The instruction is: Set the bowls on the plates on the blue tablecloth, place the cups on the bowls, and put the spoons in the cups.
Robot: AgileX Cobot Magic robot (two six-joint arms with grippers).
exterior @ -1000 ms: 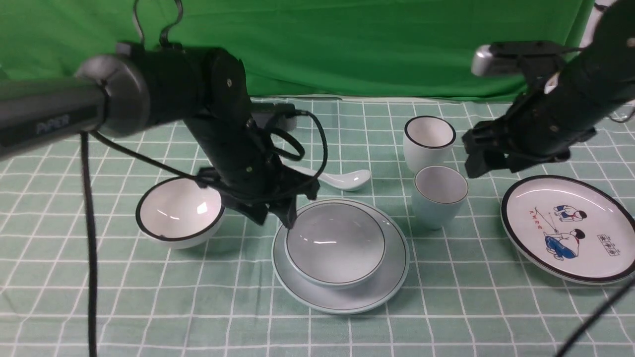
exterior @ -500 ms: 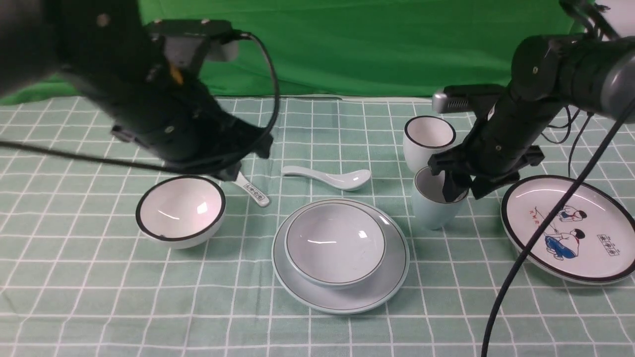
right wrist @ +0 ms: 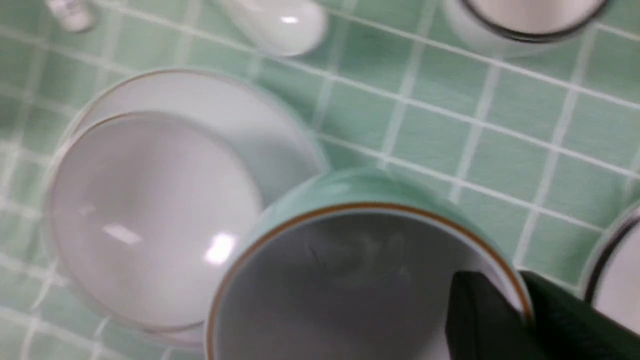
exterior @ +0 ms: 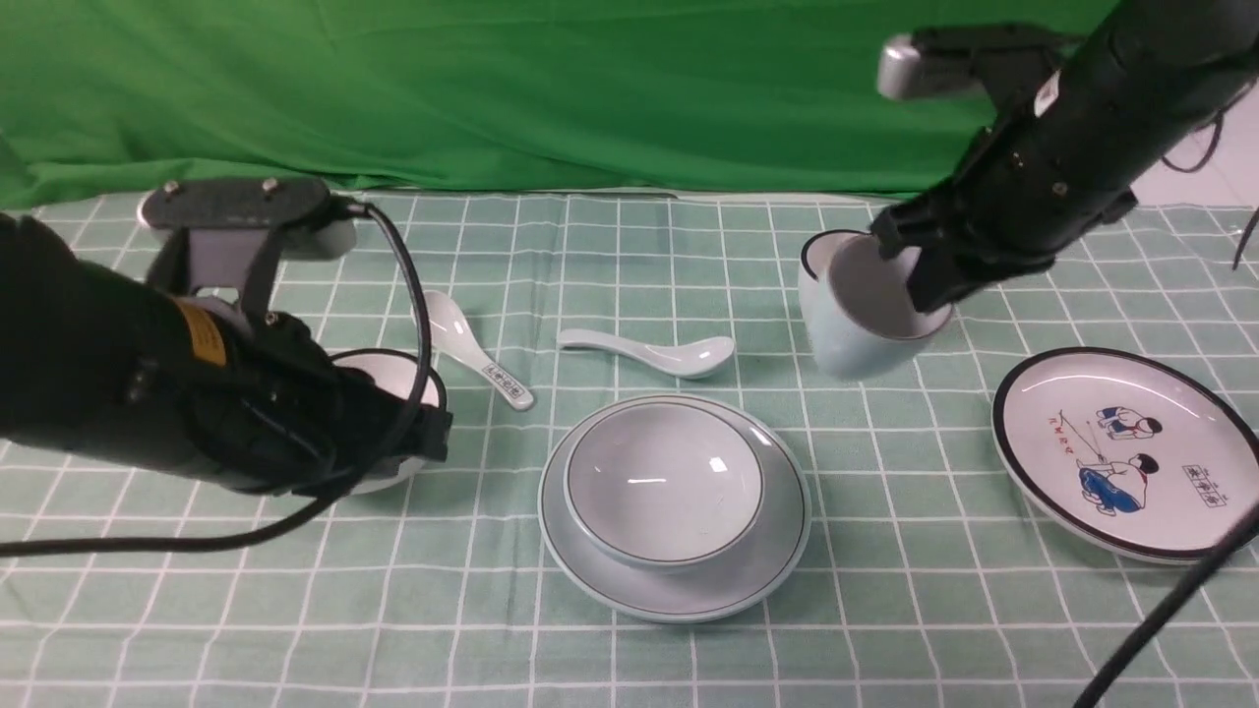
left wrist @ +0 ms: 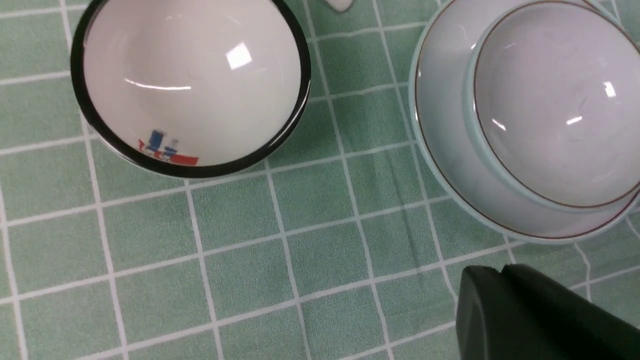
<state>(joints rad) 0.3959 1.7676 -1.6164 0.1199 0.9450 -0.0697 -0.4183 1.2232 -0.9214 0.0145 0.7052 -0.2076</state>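
My right gripper (right wrist: 505,287) is shut on the rim of the pale blue cup (exterior: 848,339), one finger inside and one outside. The cup hangs tilted above the blue tablecloth (exterior: 885,590), in front of the white cup (exterior: 809,270). The pale blue bowl (exterior: 664,482) sits on the pale blue plate (exterior: 689,595). My left gripper (left wrist: 500,272) is shut and empty, well above the cloth in front of the white bowl (left wrist: 190,75). The left arm hides part of the white bowl in the front view. The white spoon (exterior: 477,354) and the pale blue spoon (exterior: 659,352) lie on the cloth.
The white plate with cartoon figures (exterior: 1023,393) lies empty at the right. A green backdrop cloth (exterior: 590,88) hangs behind the table. Black cables trail from both arms across the front corners.
My left arm drew back from the pale blue bowl to the front left, its gripper shutting empty. My right gripper came down, shut on the pale blue cup's rim and lifted it.
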